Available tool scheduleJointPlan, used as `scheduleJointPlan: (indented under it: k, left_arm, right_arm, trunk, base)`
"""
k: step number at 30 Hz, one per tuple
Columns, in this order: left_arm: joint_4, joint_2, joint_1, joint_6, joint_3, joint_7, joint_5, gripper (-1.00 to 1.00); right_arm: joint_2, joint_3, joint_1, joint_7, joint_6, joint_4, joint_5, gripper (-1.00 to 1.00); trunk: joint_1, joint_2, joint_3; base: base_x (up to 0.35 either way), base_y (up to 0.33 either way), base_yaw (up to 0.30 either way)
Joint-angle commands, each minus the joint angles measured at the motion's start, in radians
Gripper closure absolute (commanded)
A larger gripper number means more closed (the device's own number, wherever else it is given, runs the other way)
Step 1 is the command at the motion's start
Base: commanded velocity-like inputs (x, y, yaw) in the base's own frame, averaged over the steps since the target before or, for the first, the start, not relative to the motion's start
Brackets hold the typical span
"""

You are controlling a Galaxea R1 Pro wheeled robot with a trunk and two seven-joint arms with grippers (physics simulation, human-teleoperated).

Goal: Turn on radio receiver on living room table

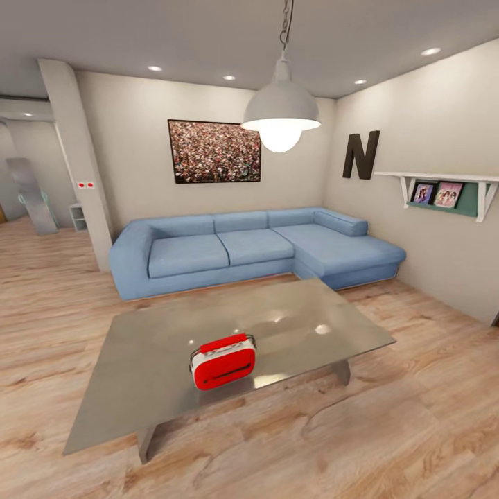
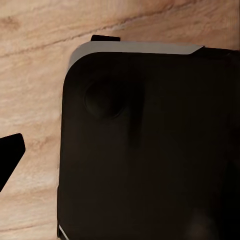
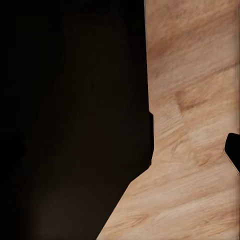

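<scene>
Approach stage. The radio receiver (image 1: 223, 361) stands upright near the front edge of the table (image 1: 138, 353) in the living room, untouched. My arms hang over the floor (image 2: 35, 75); whether my grippers are open I cannot tell. Reaching and switching on remain.

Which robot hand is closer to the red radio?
I can't tell left or right. Both wrist cameras look down at the wood floor beside the robot's dark body, so both arms seem tucked back, far from the radio on the table.
</scene>
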State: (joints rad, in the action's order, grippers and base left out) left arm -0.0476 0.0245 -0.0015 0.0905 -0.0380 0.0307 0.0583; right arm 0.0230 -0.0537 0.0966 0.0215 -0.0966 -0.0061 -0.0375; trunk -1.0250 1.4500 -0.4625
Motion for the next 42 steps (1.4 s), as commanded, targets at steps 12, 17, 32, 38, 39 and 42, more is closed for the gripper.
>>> scheduleJointPlan:
  k: [12,17,32,38,39,42]
  left_arm:
    - [0.0,0.0,0.0,0.003,0.0,0.001,0.002,-1.0]
    - [0.0,0.0,0.0,0.003,0.0,0.002,0.003,-1.0]
    - [0.0,-0.002,0.0,0.001,0.001,-0.008,0.003,-1.0]
    - [-0.001,-0.002,0.0,0.003,0.0,-0.004,0.005,-1.0]
    - [-0.001,-0.002,0.0,0.003,0.0,-0.003,0.005,-1.0]
    - [-0.001,-0.002,0.0,0.003,0.0,-0.002,0.005,-1.0]
  right_arm:
    - [0.0,0.0,0.0,0.0,-0.001,0.0,0.001,-1.0]
    - [0.0,0.0,0.0,0.0,-0.001,0.0,0.001,-1.0]
    - [0.0,0.0,0.0,0.0,-0.002,0.0,0.001,-1.0]
    - [0.0,0.0,0.0,0.0,-0.001,0.0,0.001,-1.0]
    - [0.0,0.0,0.0,0.0,-0.002,0.0,0.001,-1.0]
    - [0.0,0.001,0.0,0.0,-0.003,0.0,0.001,-1.0]
  trunk:
    - [0.0,0.0,0.0]
    - [0.0,0.0,0.0]
    - [0.0,0.0,0.0]
    - [0.0,0.0,0.0]
    - [0.0,0.0,0.0]
    - [0.0,0.0,0.0]
  base:
    - [0.106,-0.066,0.0]
    - [0.004,-0.002,0.0]
    - [0.168,0.0,0.0]
    - [0.238,0.0,0.0]
    - [0.062,0.0,0.004]
    - [0.038,0.0,0.06]
